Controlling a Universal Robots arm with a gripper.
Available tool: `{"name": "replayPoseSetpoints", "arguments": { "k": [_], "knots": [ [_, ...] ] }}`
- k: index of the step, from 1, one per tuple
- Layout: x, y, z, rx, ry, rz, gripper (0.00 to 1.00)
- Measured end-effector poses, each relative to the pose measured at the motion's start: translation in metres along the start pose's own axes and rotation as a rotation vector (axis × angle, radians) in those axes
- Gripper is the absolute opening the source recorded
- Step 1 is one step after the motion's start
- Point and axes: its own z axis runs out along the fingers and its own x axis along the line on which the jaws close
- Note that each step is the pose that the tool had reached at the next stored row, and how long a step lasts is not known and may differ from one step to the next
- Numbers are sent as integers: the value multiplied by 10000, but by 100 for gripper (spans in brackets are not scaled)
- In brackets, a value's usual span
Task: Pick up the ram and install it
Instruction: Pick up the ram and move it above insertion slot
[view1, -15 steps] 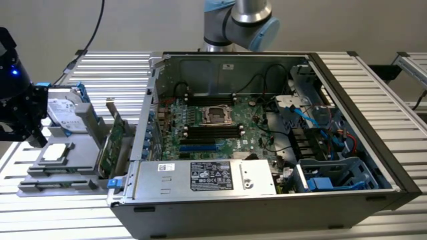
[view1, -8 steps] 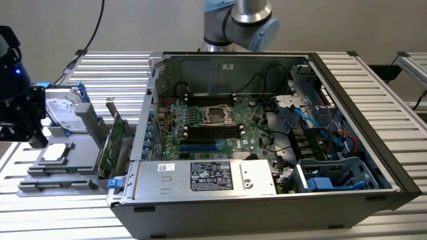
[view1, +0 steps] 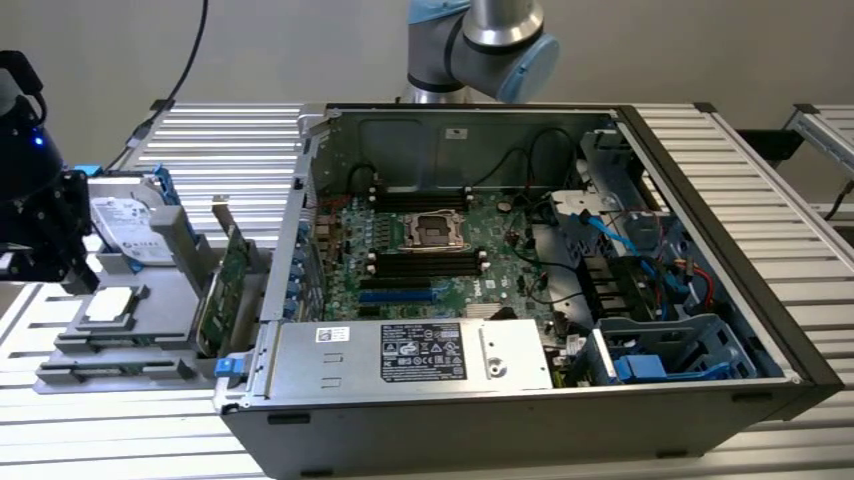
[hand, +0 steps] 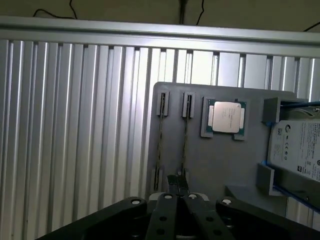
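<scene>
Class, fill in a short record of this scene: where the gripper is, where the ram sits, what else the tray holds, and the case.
gripper: above the tray, nearest the ram
ram: on edge in a tray slot, second stick beside it
tray also holds: CPU, hard drive, green card
case: open, motherboard inside

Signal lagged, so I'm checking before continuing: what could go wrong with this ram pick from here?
1. The gripper has yet to come down to one ram stick. Its neighbour stands close beside it in the tray and may get caught.
2. Taken near its end, not its middle, the stick could tilt in its slot on lifting.
</scene>
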Motion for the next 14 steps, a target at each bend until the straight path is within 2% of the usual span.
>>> {"name": "replayPoseSetpoints", "arguments": {
  "k": [1, 2, 4, 5, 14],
  "knots": [
    [0, 0, 0, 0, 0, -1, 16],
    [0, 0, 0, 0, 0, 0, 22],
    [0, 0, 4, 1, 0, -1, 22],
    [1, 0, 22, 2, -1, -1, 30],
    [7, 1, 187, 1, 0, 0, 30]
  ]
}}
